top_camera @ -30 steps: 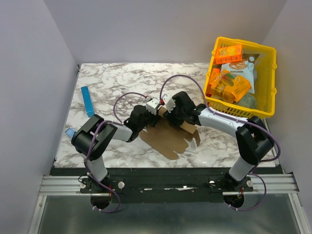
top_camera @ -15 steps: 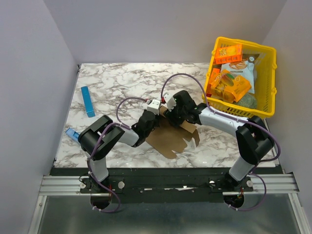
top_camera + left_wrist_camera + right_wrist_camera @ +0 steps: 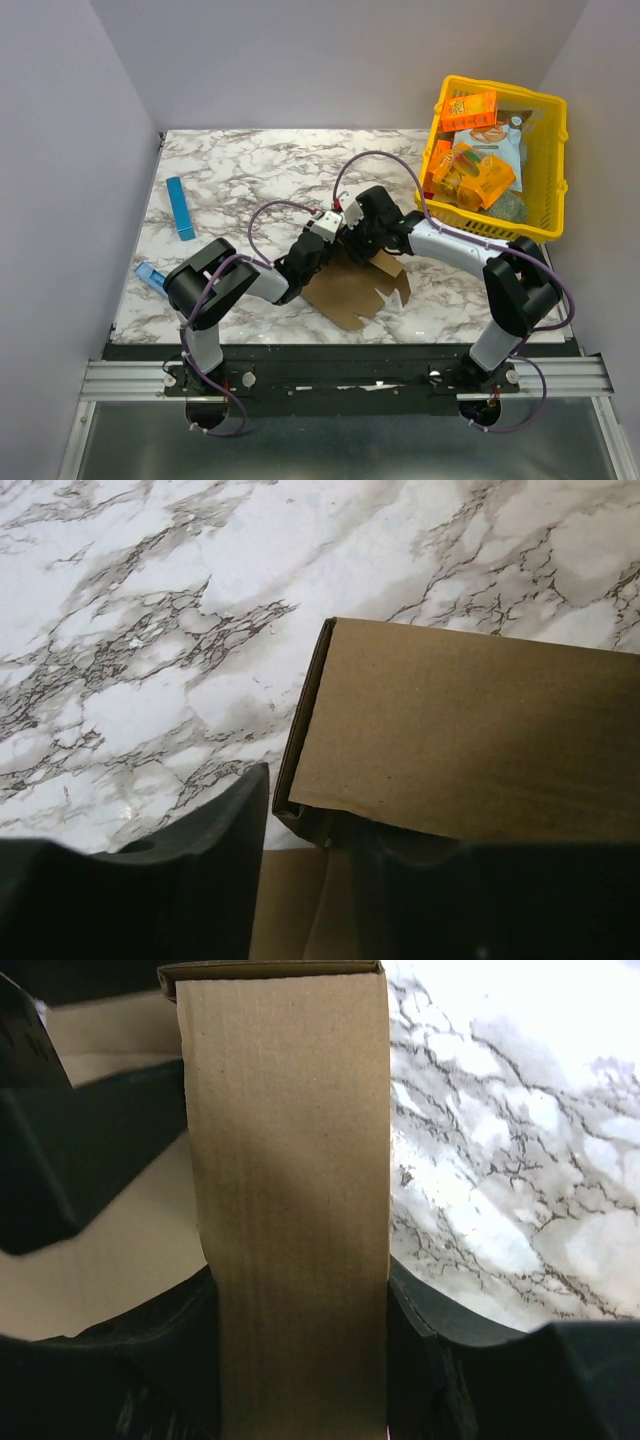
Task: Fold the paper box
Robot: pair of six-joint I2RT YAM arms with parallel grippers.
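The paper box (image 3: 350, 290) is plain brown cardboard lying partly folded on the marble table, with one panel raised at its far edge. My right gripper (image 3: 352, 228) is shut on that upright panel (image 3: 285, 1110), which fills the gap between its fingers (image 3: 420, 1350). My left gripper (image 3: 322, 232) sits just left of it, at the raised panel's corner (image 3: 460, 740). In the left wrist view the left fingertip (image 3: 240, 810) stands a little off the cardboard edge, and the other finger is in view at the lower right. The left gripper (image 3: 320, 825) looks open.
A yellow basket (image 3: 555, 120) with orange snack boxes (image 3: 470, 108) and packets stands at the back right, close to the right arm. A slim blue bar (image 3: 180, 208) lies at the left. A small blue object (image 3: 150, 274) sits by the table's left edge.
The left arm has turned its gripper in place, up against the right gripper, and its jaws have widened. The right gripper has kept its hold; the box shifted slightly.
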